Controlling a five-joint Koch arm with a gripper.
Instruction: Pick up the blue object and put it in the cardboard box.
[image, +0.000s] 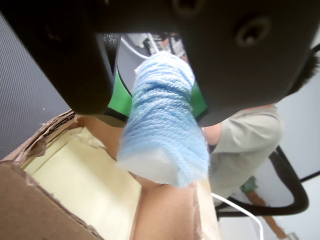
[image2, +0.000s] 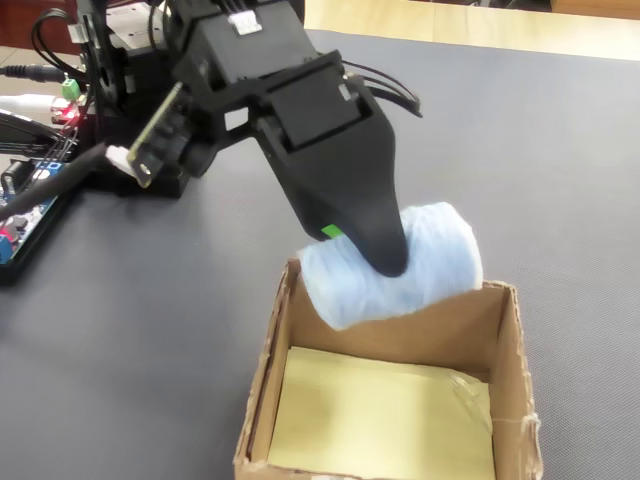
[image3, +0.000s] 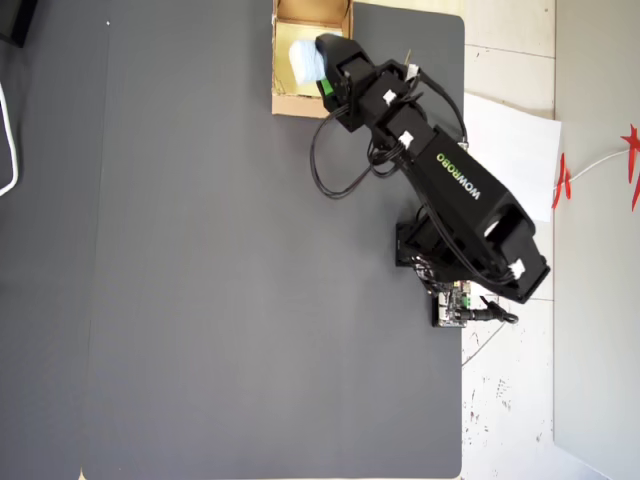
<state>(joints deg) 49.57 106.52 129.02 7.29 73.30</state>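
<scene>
The blue object (image: 162, 120) is a pale blue roll of wound yarn, and my gripper (image: 159, 100) is shut on it with green pads on both sides. In the fixed view the roll (image2: 440, 255) hangs crosswise in the black jaws (image2: 375, 260), at the far wall of the cardboard box (image2: 500, 330). The box is open-topped and brown, with a pale yellow floor (image: 75, 175) that is bare. From overhead, the roll (image3: 303, 58) and gripper (image3: 322, 65) sit over the box (image3: 300, 103) at the mat's top edge.
The box stands on a dark grey mat (image3: 200, 280). My arm's base (image3: 440, 260) is at the mat's right edge, beside a white paper sheet (image3: 510, 150). Circuit boards and cables (image2: 40, 190) lie at the left of the fixed view. A person (image: 245, 140) sits beyond the box.
</scene>
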